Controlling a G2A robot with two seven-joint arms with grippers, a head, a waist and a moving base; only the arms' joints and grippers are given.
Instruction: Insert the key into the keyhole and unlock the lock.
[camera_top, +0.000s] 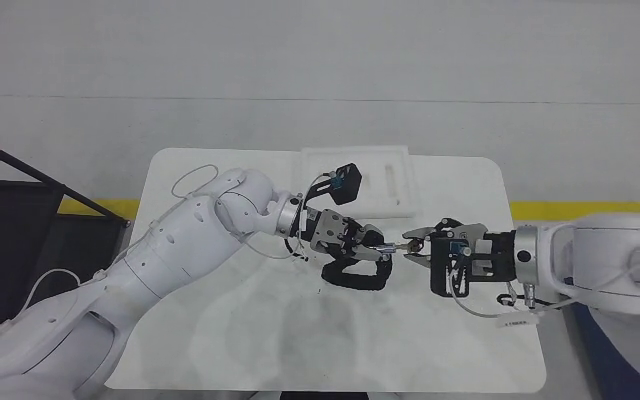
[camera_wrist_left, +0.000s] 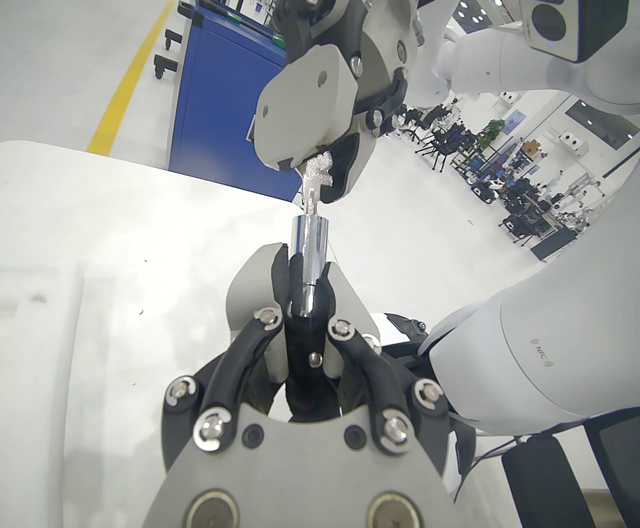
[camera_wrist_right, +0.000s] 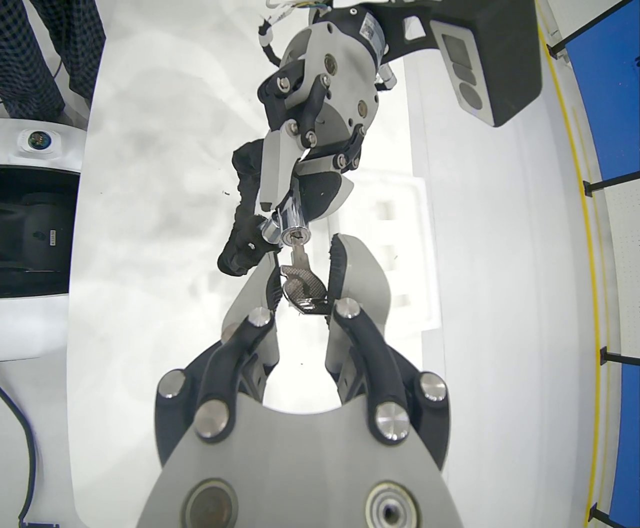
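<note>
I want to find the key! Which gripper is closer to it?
Right. The right gripper pinches the key by its head; the left gripper holds the lock, which the key's tip meets.

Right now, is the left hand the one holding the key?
No, the right hand grips the key by its head, while the left hand holds the lock.

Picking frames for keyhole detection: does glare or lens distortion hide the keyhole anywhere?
Right wrist view: keyhole and key legible, though the table edge bows. Left wrist view: bright streaks along the chrome lock; keyhole faces away. Top view: keyhole too small to tell.
</note>
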